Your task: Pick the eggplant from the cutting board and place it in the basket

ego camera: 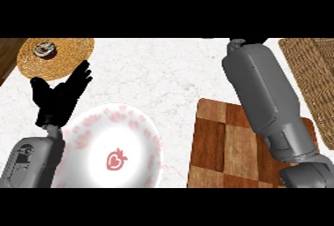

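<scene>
The checkered wooden cutting board point(218, 150) lies at the lower right, and no eggplant shows on it. The wicker basket point(313, 84) sits at the right edge, partly cut off. My right forearm crosses the board and stretches to the far side of the counter, left of the basket. Only a sliver of my right hand point(240, 42) shows at the picture's top, so whatever it may hold is hidden. At the left, my left hand point(60, 95) rests open with fingers up, above the plate's far rim.
A white plate point(140, 128) with pink markings lies at the lower left beside the board. A round woven mat point(72, 50) at the top left carries a small round object point(46, 49). Dark wood point(6, 57) shows at the far left edge.
</scene>
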### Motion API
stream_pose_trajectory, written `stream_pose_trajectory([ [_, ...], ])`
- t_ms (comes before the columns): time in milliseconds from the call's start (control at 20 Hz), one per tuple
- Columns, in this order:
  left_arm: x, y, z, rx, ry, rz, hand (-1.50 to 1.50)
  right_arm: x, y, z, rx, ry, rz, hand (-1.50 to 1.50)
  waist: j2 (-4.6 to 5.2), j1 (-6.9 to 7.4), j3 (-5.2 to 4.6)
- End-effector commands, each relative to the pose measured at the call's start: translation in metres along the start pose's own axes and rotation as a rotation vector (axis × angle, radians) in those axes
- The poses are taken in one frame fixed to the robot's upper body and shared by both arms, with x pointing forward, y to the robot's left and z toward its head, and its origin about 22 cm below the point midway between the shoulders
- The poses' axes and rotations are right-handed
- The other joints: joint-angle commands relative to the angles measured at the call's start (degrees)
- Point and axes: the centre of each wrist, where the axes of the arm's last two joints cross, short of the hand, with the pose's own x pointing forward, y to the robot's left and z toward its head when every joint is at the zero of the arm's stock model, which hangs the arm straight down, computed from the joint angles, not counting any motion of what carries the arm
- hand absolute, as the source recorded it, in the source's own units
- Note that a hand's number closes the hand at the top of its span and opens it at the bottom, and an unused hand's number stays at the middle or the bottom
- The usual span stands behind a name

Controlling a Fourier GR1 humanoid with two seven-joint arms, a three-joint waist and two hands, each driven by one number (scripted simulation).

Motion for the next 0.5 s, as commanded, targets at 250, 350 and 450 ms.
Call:
stream_pose_trajectory([
  [250, -0.003, 0.003, -0.001, 0.013, 0.011, 0.000, 0.00, 0.058, -0.033, -0.026, -0.258, 0.065, -0.023, 1.50, -0.38, -0.60, -0.14],
  [350, -0.007, 0.002, 0.003, 0.000, 0.015, -0.009, 0.00, 0.062, -0.037, -0.032, -0.274, 0.089, 0.010, 1.50, -0.75, -0.80, -0.08],
  [450, -0.001, 0.006, 0.000, 0.002, 0.007, -0.004, 0.00, 0.057, -0.045, -0.049, -0.327, 0.085, 0.050, 1.50, -0.29, -0.80, -0.07],
])
